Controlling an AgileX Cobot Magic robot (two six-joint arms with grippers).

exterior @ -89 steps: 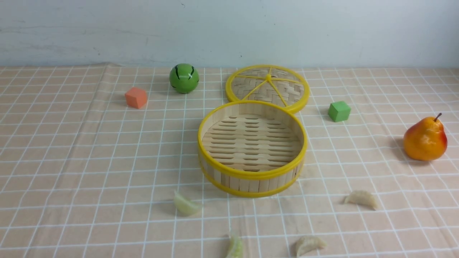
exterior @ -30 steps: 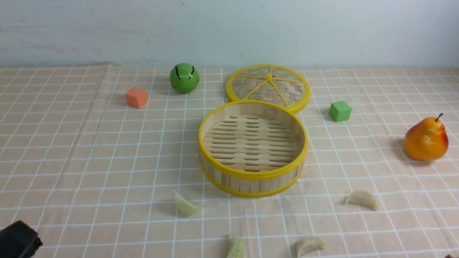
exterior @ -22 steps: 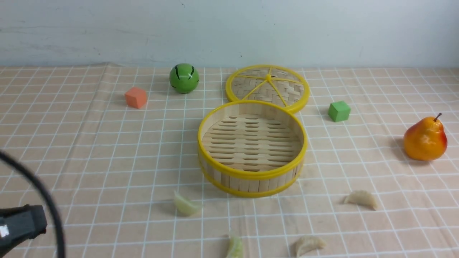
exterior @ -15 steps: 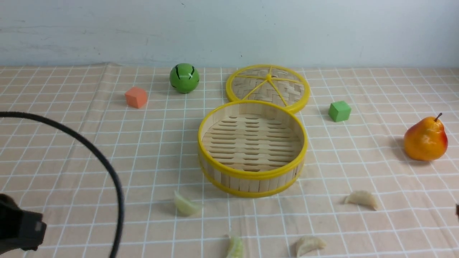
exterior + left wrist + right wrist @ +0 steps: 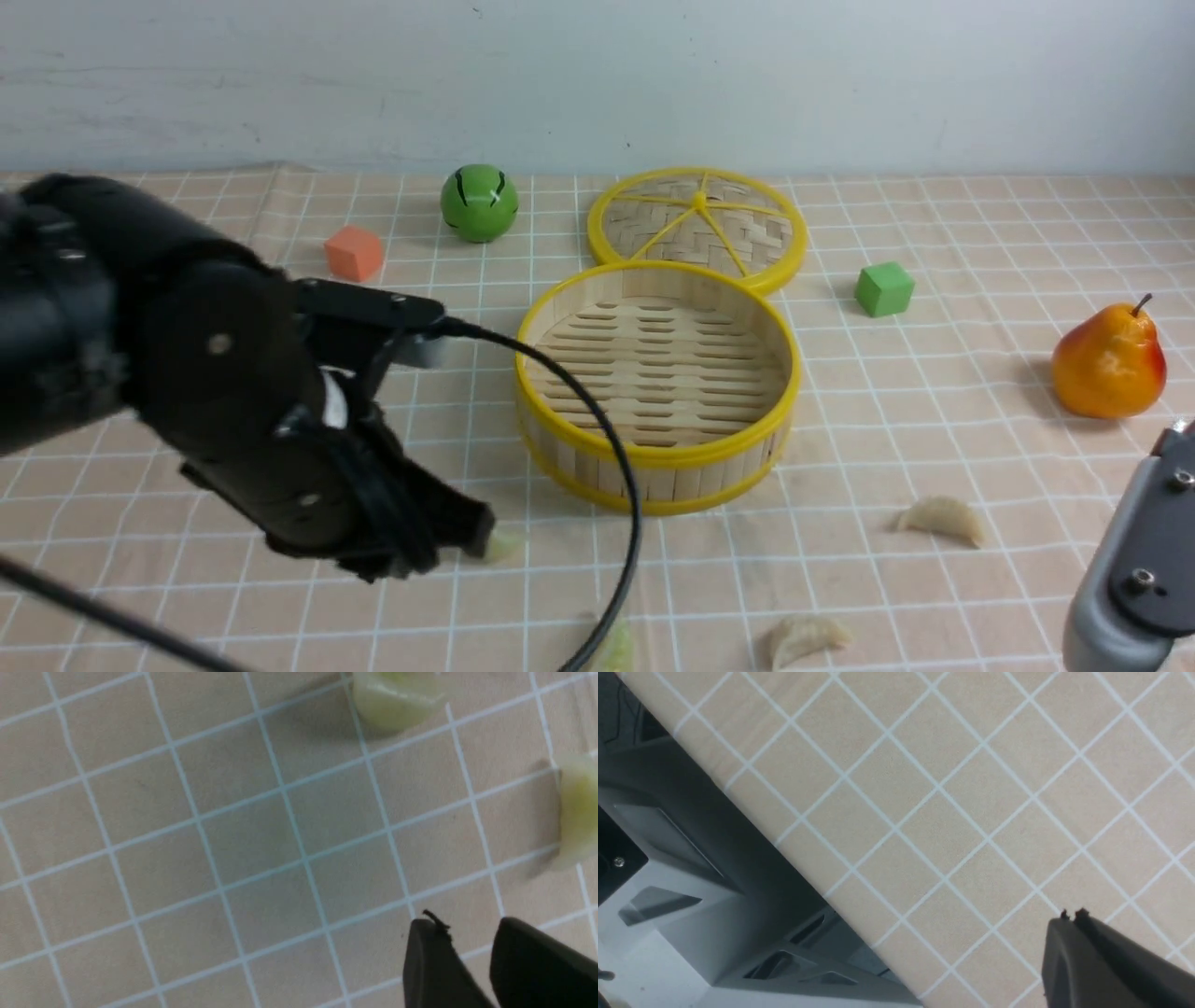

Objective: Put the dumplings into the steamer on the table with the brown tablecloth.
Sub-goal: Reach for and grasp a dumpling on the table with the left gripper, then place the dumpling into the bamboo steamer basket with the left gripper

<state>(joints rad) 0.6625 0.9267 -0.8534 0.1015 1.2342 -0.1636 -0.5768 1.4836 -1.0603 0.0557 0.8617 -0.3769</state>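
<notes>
**Left arm in over the first green dumpling; steamer not yet loaded**

Three seconds back: no arm in the front view. One second back: only a black corner at the left edge. Now the left arm [image 5: 215, 392] fills that side, and the left gripper [image 5: 469, 927] is well above the brown tablecloth [image 5: 280, 597]. Its fingertips are a narrow slit apart, with nothing between them.

The nearest green dumpling [image 5: 501, 546] lies just beside the gripper tip, on its steamer side. The second green dumpling [image 5: 616, 651] is a little further off, partly behind the cable [image 5: 627, 523]. In the wrist view both are clear of the fingertips.

The right gripper [image 5: 1071, 918] is also newly arrived, its arm [image 5: 1134, 569] rising at the near right corner. Its fingers are pressed together and empty, over the near edge of the cloth. One beige dumpling [image 5: 941, 519] lies between it and the steamer. The other beige dumpling [image 5: 808, 637] is nearer the robot.

The steamer [image 5: 653, 457] is unmoved, its floor bare. All four dumplings are where they were.

Reading: a reach for the first pick, no grasp made. The slit looks too tight for the dumpling, so the fingers likely need to spread before they close
</notes>
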